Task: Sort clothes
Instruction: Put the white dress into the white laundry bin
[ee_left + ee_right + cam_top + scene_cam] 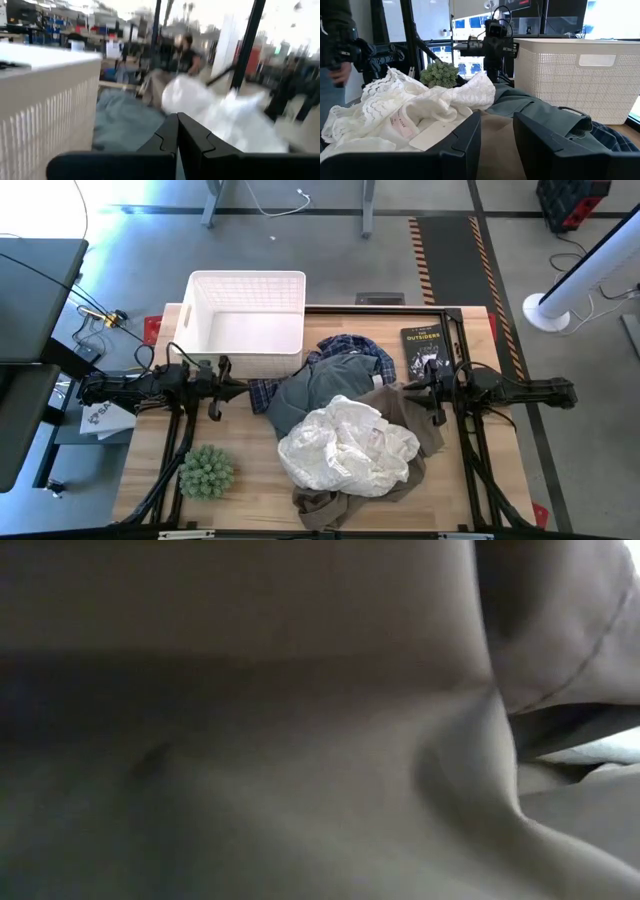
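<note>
Left pincer [236,389] closed empty beside basket [243,317]; right pincer [408,388] open over taupe garment's [425,430] edge.

Even, bright overhead light fills the high view, with short soft shadows under the arms on the counter [150,500] and white glare on the floor at the upper left. The low view is dim and partly out of focus — taupe-brown cloth [300,740] pressed close fills it, with one pale bright sliver at the right edge. The left wrist view is smeared throughout, its background washed out by strong backlight. The right wrist view is sharp — bright windows behind, white garment [410,107] well lit.
</note>
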Controlling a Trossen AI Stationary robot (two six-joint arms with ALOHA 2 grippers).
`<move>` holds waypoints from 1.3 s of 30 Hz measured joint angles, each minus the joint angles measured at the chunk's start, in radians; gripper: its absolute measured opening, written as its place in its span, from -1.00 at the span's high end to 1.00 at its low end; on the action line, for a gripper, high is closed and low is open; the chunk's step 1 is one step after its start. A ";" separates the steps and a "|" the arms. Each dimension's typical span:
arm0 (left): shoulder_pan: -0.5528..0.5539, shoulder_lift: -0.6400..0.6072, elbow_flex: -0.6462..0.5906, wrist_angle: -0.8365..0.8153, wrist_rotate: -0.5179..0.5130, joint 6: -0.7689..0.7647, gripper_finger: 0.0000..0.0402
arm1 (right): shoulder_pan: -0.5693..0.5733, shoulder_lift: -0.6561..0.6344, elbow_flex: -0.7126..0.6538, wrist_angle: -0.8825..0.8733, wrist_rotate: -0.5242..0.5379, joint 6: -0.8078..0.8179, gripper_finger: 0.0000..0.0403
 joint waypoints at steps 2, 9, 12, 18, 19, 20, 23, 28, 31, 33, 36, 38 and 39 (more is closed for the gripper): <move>0.000 0.000 0.000 0.084 0.007 -0.108 0.99 | 0.000 0.000 0.000 0.000 0.000 0.000 0.44; 0.001 0.000 0.009 0.397 0.059 -0.481 0.99 | 0.000 0.000 0.000 0.000 0.000 0.000 0.44; 0.000 0.020 0.078 0.345 0.175 -0.381 0.99 | 0.000 0.000 0.000 0.000 0.000 0.000 0.44; 0.000 0.191 0.286 0.060 0.063 -0.215 0.99 | 0.000 0.000 0.000 0.000 0.000 0.000 0.44; 0.000 0.237 0.315 0.044 0.021 -0.202 0.99 | 0.000 0.000 0.000 0.000 0.000 0.000 0.44; 0.000 0.284 0.342 0.036 -0.019 -0.198 0.99 | 0.000 0.000 0.000 0.000 0.000 0.000 0.44; 0.000 0.433 0.411 0.050 -0.129 -0.266 0.99 | 0.000 0.000 0.000 0.000 0.000 0.000 0.44; 0.000 0.621 0.476 0.222 -0.169 -0.452 0.99 | 0.000 0.000 0.000 0.000 0.000 0.000 0.44; 0.000 0.694 0.486 0.345 -0.170 -0.509 0.99 | 0.000 0.000 0.000 0.000 0.000 0.000 0.44; 0.001 0.735 0.488 0.458 -0.181 -0.528 0.99 | 0.000 0.000 0.000 0.000 0.000 0.000 0.44; 0.007 0.795 0.489 0.630 -0.207 -0.532 0.99 | 0.000 0.000 0.000 0.000 0.000 0.000 0.44; 0.009 0.832 0.493 0.687 -0.242 -0.510 0.99 | 0.000 0.000 0.000 0.000 0.000 0.000 0.44; 0.008 0.849 0.507 0.690 -0.256 -0.490 0.99 | 0.000 0.000 0.000 0.000 0.000 0.000 0.44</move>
